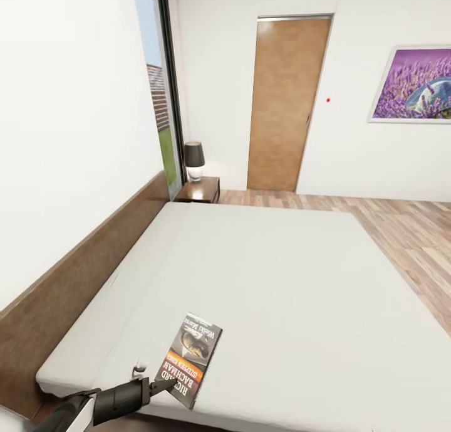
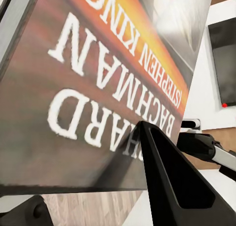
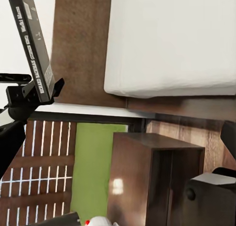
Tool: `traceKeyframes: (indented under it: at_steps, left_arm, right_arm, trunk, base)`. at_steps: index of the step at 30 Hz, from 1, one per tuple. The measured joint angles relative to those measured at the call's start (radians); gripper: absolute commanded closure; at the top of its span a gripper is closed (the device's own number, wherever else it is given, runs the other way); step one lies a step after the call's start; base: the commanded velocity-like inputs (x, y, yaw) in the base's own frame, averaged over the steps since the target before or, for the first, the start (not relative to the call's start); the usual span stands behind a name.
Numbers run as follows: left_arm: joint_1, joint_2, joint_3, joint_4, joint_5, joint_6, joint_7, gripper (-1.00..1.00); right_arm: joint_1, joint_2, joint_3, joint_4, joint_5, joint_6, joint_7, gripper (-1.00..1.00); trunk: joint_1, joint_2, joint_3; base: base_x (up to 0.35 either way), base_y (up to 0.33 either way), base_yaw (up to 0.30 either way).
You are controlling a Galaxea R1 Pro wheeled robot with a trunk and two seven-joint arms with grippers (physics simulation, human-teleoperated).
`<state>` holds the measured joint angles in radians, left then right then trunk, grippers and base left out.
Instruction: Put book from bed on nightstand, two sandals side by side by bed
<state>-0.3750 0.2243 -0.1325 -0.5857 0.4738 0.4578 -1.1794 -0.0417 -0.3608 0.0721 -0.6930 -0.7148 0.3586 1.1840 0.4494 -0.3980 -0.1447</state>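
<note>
My left gripper (image 1: 168,385) is shut on the lower edge of the book (image 1: 191,360). It holds the book tilted up over the near corner of the bed's pale mattress (image 1: 269,294). The left wrist view has the orange-banded cover (image 2: 98,88) close up, with one black finger (image 2: 172,181) across it. From the right wrist view the book (image 3: 34,48) stands on edge in the air, clamped by the left gripper (image 3: 42,90). A dark reddish-brown nightstand (image 3: 147,181) stands beside the bed's corner. Parts of my right gripper (image 3: 216,191) show, its jaws unclear. The sandals are out of view.
Another nightstand (image 1: 199,190) with a dark-shaded lamp (image 1: 193,160) stands at the far end of the headboard (image 1: 81,275), by the window (image 1: 164,106). A wooden door (image 1: 285,103) and a purple picture (image 1: 413,84) are on the far wall. Plank floor (image 1: 413,231) runs along the bed's right side.
</note>
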Motion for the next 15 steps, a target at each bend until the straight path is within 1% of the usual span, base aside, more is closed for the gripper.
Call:
traceKeyframes:
  at_steps: [15]
  left_arm:
    - [0.0, 0.0, 0.0, 0.0, 0.0, 0.0, 0.0, 1.0]
  right_arm:
    - [0.0, 0.0, 0.0, 0.0, 0.0, 0.0, 0.0, -1.0]
  trunk:
    - [0.0, 0.0, 0.024]
  base:
    - [0.0, 0.0, 0.0]
